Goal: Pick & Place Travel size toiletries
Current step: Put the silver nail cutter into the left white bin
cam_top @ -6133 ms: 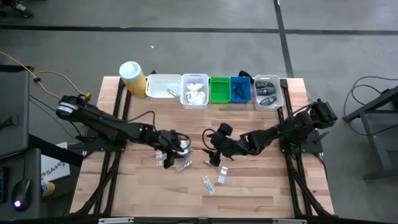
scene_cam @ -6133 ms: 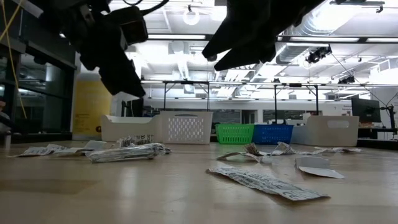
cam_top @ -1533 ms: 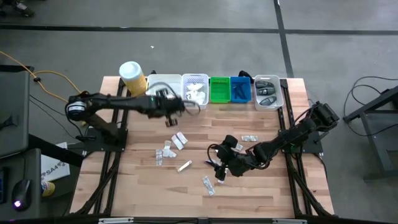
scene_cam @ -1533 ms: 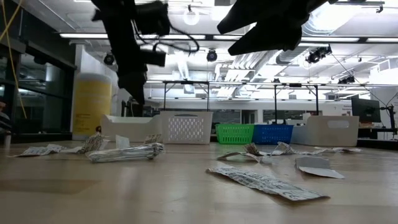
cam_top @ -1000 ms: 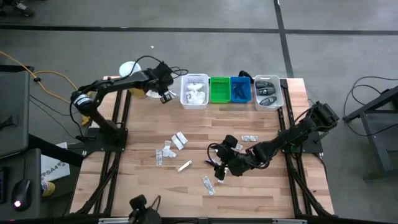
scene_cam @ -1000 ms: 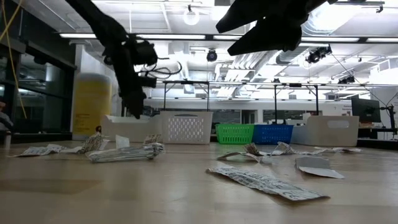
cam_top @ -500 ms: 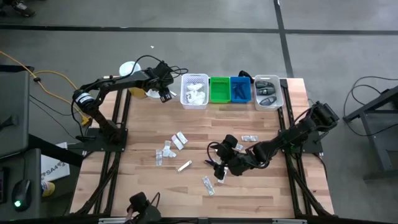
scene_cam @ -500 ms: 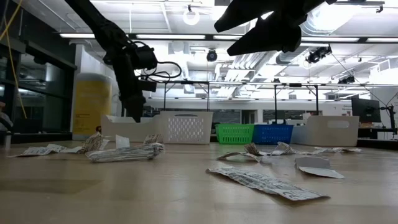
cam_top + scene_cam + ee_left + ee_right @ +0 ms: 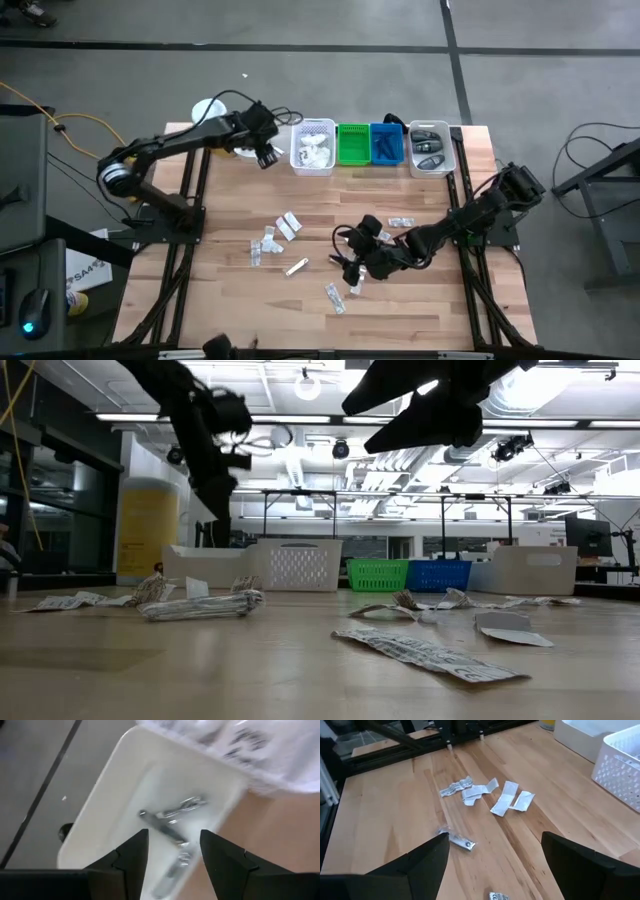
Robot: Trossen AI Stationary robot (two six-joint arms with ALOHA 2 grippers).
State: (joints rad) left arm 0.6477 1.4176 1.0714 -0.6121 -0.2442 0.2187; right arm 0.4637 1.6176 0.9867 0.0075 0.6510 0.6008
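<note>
We see the left end effector (image 9: 262,152) held above the white bin (image 9: 268,128) at the far left of the row of bins, its fingers (image 9: 131,855) spread apart with nothing between them. Inside that bin (image 9: 105,805), its wrist view shows a few slim silvery sachets (image 9: 167,817) lying on the bottom.

The right end effector (image 9: 352,272) hangs over the middle of the tabletop (image 9: 400,310), its fingers (image 9: 422,862) spread wide and gripping nothing. Below and ahead of it, loose sachets (image 9: 507,797) lie scattered on the wood, some white, some crinkled and silvery; one small piece (image 9: 456,840) lies apart from the cluster, nearer this end effector. From above we see the same scatter (image 9: 280,235) left of the right end effector, one more sachet (image 9: 334,297) towards the near edge, and another (image 9: 401,222) beside the right arm.

The mesh bin (image 9: 313,147) next to the white one holds white packets. A green bin (image 9: 353,144), a blue bin (image 9: 387,143) and a last white bin (image 9: 432,148) with dark items complete the row. A yellow canister (image 9: 147,530) stands just left of the row.
</note>
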